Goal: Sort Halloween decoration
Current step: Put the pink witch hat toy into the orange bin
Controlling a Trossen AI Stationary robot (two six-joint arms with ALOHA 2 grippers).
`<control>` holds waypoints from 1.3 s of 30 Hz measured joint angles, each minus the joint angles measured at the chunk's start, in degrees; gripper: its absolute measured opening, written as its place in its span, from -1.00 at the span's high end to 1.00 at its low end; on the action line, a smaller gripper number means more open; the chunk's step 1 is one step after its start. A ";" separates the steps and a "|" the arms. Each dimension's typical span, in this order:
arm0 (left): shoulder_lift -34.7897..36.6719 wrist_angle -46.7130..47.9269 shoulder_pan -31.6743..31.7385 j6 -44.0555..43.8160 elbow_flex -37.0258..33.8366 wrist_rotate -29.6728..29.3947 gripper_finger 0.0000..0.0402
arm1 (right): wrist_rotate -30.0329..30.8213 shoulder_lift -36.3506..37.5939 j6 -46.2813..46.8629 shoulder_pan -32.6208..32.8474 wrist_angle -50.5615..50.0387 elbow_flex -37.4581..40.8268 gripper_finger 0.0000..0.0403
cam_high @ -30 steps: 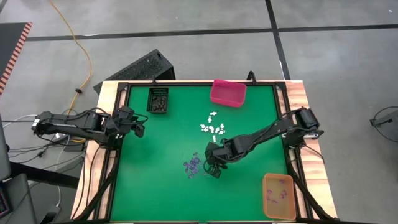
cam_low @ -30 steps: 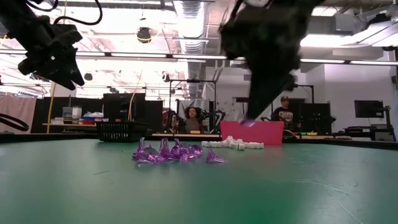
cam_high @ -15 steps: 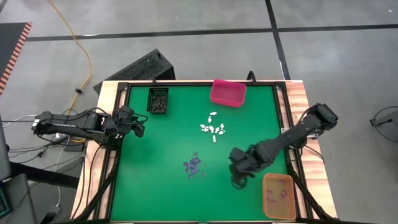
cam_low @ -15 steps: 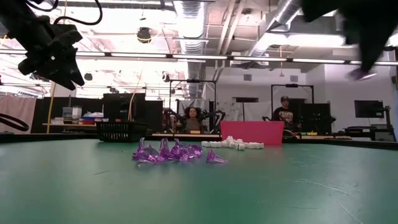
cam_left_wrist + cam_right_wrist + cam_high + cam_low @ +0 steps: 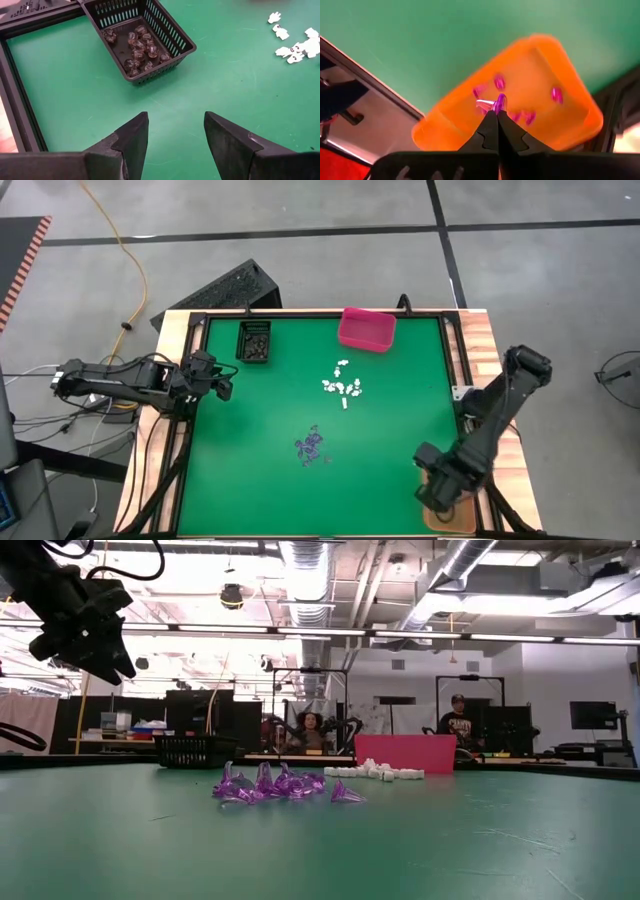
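Here the right gripper (image 5: 496, 114) has its fingers pressed together on a purple trinket (image 5: 499, 102), pinched at the tips directly above the orange bin (image 5: 445, 127), where more purple pieces (image 5: 556, 94) lie. From above, that arm hides most of the bin at the table's (image 5: 260, 480) near right corner. The left gripper (image 5: 175, 131) hovers at the left edge with jaws apart, empty, facing the black basket (image 5: 177, 37) of dark trinkets (image 5: 136, 47). A purple pile (image 5: 312, 447) lies mid-table, white pieces (image 5: 342, 385) beyond it, the pink bin (image 5: 367, 329) at the far edge.
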State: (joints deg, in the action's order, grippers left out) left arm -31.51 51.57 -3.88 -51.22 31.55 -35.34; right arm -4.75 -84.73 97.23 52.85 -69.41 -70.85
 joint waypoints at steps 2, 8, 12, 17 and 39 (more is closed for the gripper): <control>0.01 0.00 0.01 0.00 0.00 0.00 0.09 | -0.85 0.00 3.73 2.44 -0.01 0.00 0.93; 0.00 -0.02 0.02 -0.04 0.00 -0.01 0.09 | -1.42 0.00 12.53 7.98 0.03 0.00 0.79; 0.02 -0.02 0.02 -0.55 0.00 -0.01 0.09 | -1.41 0.00 13.84 9.43 -0.01 0.00 0.57; 0.00 -0.02 0.00 -0.59 0.00 0.01 0.09 | -1.38 0.00 13.78 9.40 -0.51 0.00 0.45; 0.00 -0.02 0.00 -3.08 0.00 9.84 0.09 | 13.70 0.02 -15.74 -10.74 9.39 0.00 0.41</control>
State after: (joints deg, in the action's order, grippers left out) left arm -31.51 51.55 -3.88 -54.30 31.55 -25.50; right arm 8.95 -84.71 81.49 42.10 -60.03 -70.85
